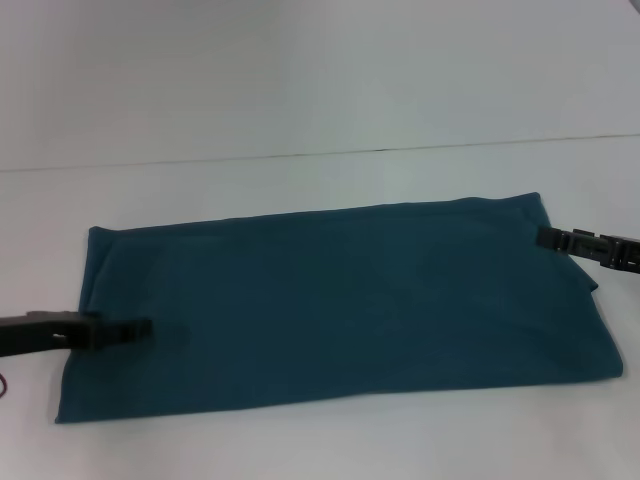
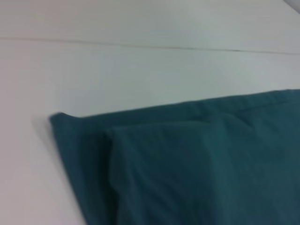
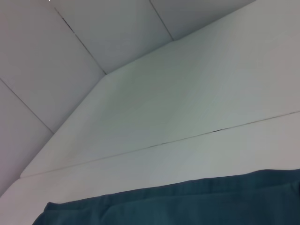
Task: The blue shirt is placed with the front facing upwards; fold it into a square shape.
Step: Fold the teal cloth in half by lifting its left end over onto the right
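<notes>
Nearest me, the left gripper [image 1: 140,328] is reaching in low over the left short edge of the blue shirt [image 1: 340,300]; it is not pinching cloth, but I cannot tell whether it is open. The shirt is lying flat on the white table [image 1: 320,180] as a long band, plain side up, no print showing. Farther back, the right gripper [image 1: 545,237] is touching the far right corner, its grip equally unclear. To square it, I'd judge both should be catching every layer and carrying one end evenly over the other.
</notes>
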{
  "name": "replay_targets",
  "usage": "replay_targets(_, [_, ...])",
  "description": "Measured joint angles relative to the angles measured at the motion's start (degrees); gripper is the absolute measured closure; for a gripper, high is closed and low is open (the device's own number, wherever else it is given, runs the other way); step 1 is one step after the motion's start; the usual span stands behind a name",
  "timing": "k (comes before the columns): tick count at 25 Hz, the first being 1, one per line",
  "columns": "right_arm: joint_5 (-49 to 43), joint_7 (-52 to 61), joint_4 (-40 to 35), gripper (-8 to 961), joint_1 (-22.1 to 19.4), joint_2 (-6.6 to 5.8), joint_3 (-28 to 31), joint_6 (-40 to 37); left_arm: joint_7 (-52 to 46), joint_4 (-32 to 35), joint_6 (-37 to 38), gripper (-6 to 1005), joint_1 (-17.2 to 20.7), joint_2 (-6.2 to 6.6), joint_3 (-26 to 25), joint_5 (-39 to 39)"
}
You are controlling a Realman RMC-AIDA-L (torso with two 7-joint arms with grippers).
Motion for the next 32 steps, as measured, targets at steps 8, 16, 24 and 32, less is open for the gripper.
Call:
replay_targets(8, [0.0, 0.0, 0.0, 35, 0.0, 0.00, 0.0, 0.0, -2.4, 5.3, 2.1, 94, 2.4, 0.51, -0.6, 0.0])
replay_targets(16, [0.6, 0.3, -0.4, 36, 0.0, -0.28, 0.1, 0.0, -4.4, 7.8, 18.4, 93, 2.8, 2.85, -7.4, 0.3])
replay_targets(24, [0.9, 0.3, -0.5, 37, -0.4, -0.76, 0.8, -0.3, -7.9, 8.3, 30.2, 92, 2.9, 5.13, -13.1, 2.0])
replay_targets(32, [0.9, 0.0, -0.5, 37, -1.1, -0.88, 1.5, -0.7, -10.7, 7.4, 30.9, 93, 2.2, 5.44, -12.9, 7.5])
